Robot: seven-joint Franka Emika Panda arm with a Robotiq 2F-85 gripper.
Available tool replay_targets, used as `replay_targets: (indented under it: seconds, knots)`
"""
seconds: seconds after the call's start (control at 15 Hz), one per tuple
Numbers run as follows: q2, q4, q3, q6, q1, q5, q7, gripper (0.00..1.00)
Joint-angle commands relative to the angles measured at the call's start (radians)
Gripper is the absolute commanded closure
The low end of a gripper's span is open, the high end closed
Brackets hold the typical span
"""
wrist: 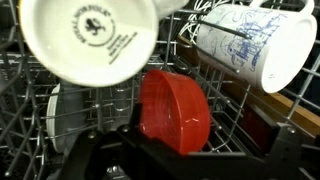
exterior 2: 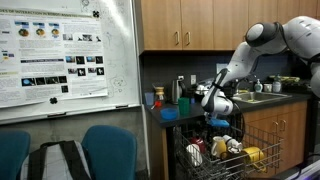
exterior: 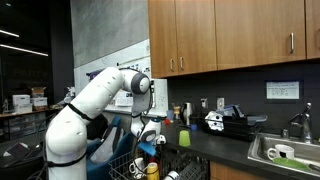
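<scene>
**Figure: arm over the loaded dish rack.** Your gripper (exterior 2: 219, 120) hangs just above the dish rack (exterior 2: 228, 158). The rack is drawn out below the front edge of the countertop (exterior: 225, 148), toward the corner farthest from the sink (exterior: 283, 152).

In the wrist view the claw is only a dark mass along the bottom of the picture. You cannot tell from any view how wide it stands, and nothing shows between the fingers.

The red bowl (wrist: 175, 105) lies nearest the claw. It stands on edge between the rack wires, directly ahead of the claw and apart from it.

**Step in hand, as a judgement:** this looks like a hover and line-up over the red bowl, with no contact made.

**What a move toward it calls for:**
- Make a straight, slow descent onto the bowl's upper rim.
- Set the fingers to either side of the wall.
- Keep clear of the crockery that crowds it on both sides.

**Counts in the wrist view:**
- One red bowl.
- One white mug (wrist: 90, 40), upturned, with a crest printed on its base.
- One white mug (wrist: 250, 45) with blue line drawing, tilted.

**Counts in the exterior views:**
- Two yellow items (exterior 2: 250, 155) in the rack.
- Two green cups (exterior: 184, 138) near the front edge of the countertop.
</scene>
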Motion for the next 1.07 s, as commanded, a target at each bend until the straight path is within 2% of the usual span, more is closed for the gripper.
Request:
replay_targets:
  seconds: [0.0, 0.4, 0.93, 1.0]
  knots:
    - [0.058, 0.03, 0.025, 0.04, -0.027, -0.025, -0.013, 0.0]
    - [0.096, 0.018, 0.113, 0.056, -0.09, -0.055, -0.03, 0.0]
    - [0.129, 0.035, 0.139, 0.069, -0.1, -0.092, -0.024, 0.0]
    - [0.129, 0.033, 0.142, 0.068, -0.103, -0.096, -0.023, 0.15]
